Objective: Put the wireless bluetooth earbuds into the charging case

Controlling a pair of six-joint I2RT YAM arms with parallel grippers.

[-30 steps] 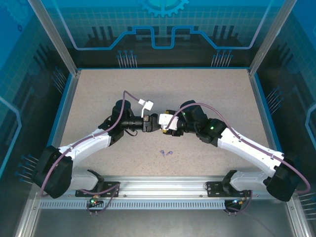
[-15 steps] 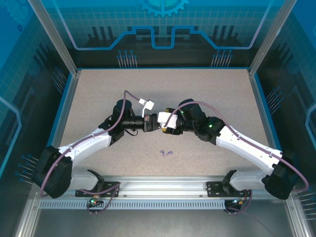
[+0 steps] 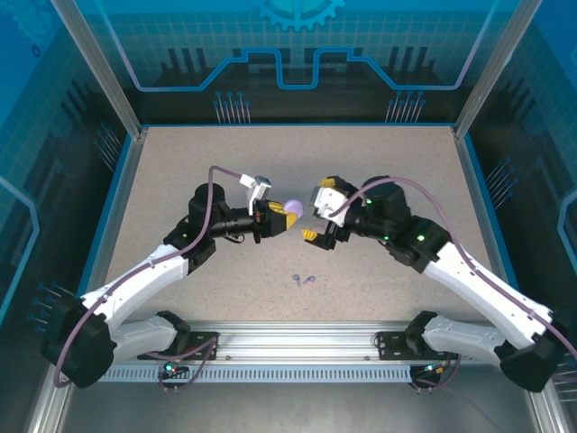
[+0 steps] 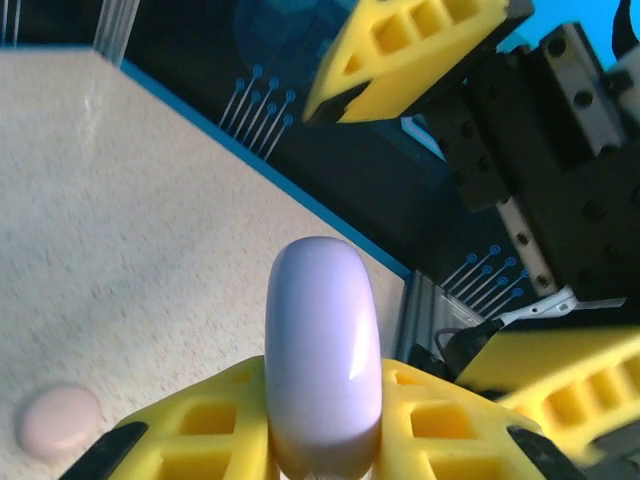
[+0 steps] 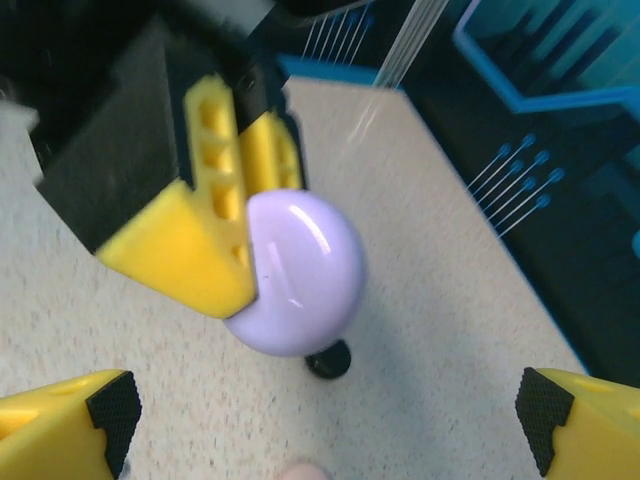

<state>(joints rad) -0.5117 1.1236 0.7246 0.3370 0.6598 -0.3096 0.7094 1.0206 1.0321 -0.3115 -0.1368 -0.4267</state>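
From the overhead camera I can barely resolve the purple earbuds (image 3: 304, 280). They are two tiny specks lying on the bare worktop (image 3: 180, 171) near its front edge, well apart from both arms. They are too small for me to tell their shape.

The purple charging case (image 3: 292, 207) hides its own contents, and I cannot make out a seam or whether anything sits inside. My left end effector (image 3: 287, 210) is clenched on it. Its yellow ribbed fingers (image 4: 190, 440) press the two broad faces and hold the case off the worktop. Edge-on in the left wrist camera the case is a smooth, glossy lozenge. From the right wrist camera it reads as a shiny round disc.

The right end effector (image 3: 317, 209) is released, fingers spread wide, facing the case and not touching it. In its own camera the fingertips are cut off at the lower corners.

Beneath the case a small black round object (image 5: 328, 360) is half hidden. A pale pink rounded object (image 4: 58, 420) lies on the speckled, matte worktop.
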